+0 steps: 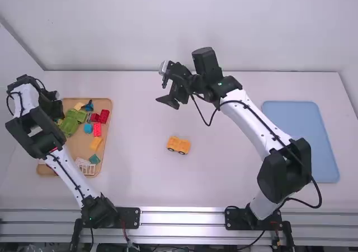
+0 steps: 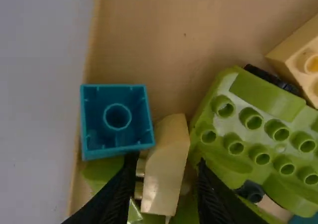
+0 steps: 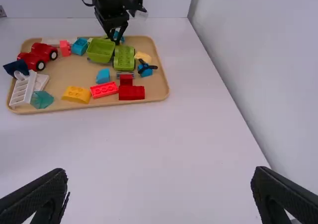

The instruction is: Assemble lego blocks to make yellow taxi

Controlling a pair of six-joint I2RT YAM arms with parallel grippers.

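Over the tray (image 1: 80, 145), left gripper (image 2: 167, 162): fingers spread, one each side of a pale yellow block (image 2: 166, 177); firm contact cannot be confirmed.
Pale yellow block: in the tray; studs face one finger; long axis runs roughly along the gap between the fingers.
Teal block (image 2: 118, 137): touching or just beside it; closing could trap its edge and spoil the grip.
Green piece (image 2: 248, 139): crowding the other finger; likely cause of a snag or skewed pinch.
Taxi base (image 1: 178, 145): on open table, wheels down; long axis left to right, slightly slanted; front end undetermined.
Right gripper (image 3: 160, 173): fingers wide apart, nothing between.
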